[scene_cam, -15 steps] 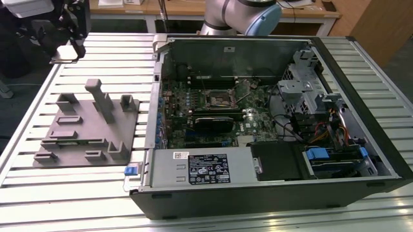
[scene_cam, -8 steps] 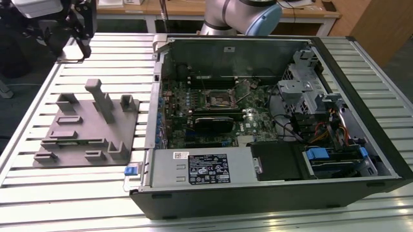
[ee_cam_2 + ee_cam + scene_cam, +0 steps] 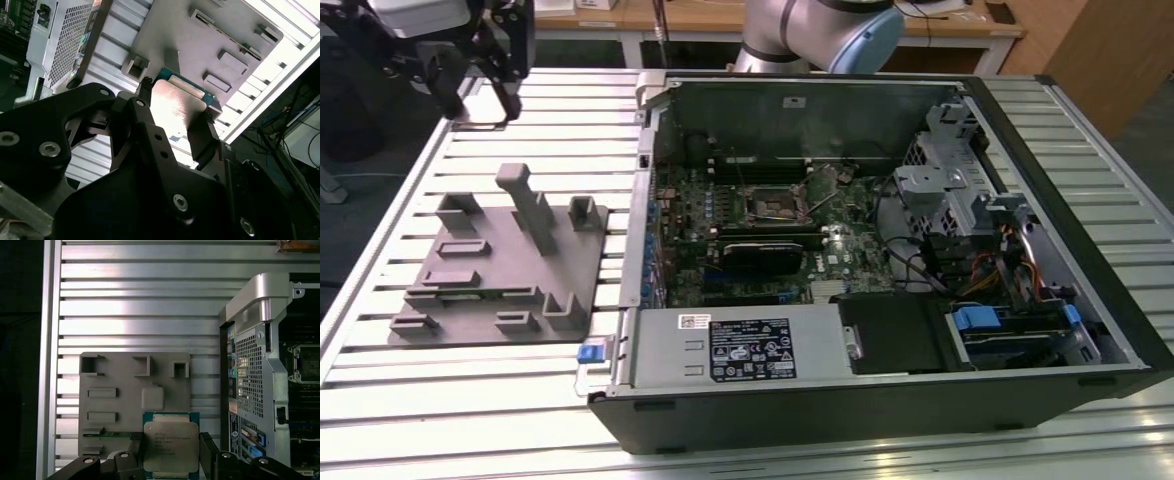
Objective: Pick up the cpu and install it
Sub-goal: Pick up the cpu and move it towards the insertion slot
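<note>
We log: cpu [image 3: 171,447] near edge cut off by the first wrist view's border | its two flanks hidden behind the fingers [image 3: 208,452] | exterior view, eleven o'clock: gripper [image 3: 478,100] cropped by the border | twelve o'clock: arm [image 3: 821,30] cropped likewise

Slatted aluminium table [image 3: 467,410]: grey fixture plate [image 3: 500,270] flat on slats toward exterior view's left; open computer case [image 3: 854,415] just beside, toward exterior view's right.
</note>
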{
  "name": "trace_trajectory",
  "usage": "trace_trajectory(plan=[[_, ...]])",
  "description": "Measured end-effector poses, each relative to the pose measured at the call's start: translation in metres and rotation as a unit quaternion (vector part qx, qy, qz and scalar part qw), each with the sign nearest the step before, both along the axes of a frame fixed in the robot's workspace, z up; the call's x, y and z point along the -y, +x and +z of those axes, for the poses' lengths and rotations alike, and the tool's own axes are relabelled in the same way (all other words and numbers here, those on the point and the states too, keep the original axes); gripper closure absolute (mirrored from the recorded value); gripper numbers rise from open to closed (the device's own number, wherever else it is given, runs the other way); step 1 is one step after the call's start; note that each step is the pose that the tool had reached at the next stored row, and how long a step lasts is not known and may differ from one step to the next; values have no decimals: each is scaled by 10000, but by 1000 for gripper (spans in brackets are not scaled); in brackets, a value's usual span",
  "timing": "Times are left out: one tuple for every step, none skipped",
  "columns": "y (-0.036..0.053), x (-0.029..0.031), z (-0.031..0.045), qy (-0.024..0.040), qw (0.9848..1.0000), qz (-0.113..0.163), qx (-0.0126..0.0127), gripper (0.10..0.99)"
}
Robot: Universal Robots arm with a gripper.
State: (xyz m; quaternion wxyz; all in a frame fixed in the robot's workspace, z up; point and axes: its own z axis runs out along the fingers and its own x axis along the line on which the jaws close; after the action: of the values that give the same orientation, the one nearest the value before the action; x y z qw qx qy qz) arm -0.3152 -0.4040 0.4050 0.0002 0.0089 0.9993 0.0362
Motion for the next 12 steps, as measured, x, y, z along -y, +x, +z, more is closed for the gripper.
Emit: trace_trajectory(plan=[[14,0,0,0,10000,0,0,549],[26,0,0,0,10000,0,0,549],[38,0,0,0,10000,0,0,549],[51,0,0,0,10000,0,0,549],[66,0,0,0,10000,0,0,549],[79,0,0,0,10000,0,0,549],[92,0,0,0,10000,0,0,549],[105,0,0,0,10000,0,1,549],[121,0,0,0,10000,0,0,549],[135,0,0,0,10000,0,0,549],[149,0,0,0,10000,0,0,549],[162,0,0,0,10000,0,0,549]])
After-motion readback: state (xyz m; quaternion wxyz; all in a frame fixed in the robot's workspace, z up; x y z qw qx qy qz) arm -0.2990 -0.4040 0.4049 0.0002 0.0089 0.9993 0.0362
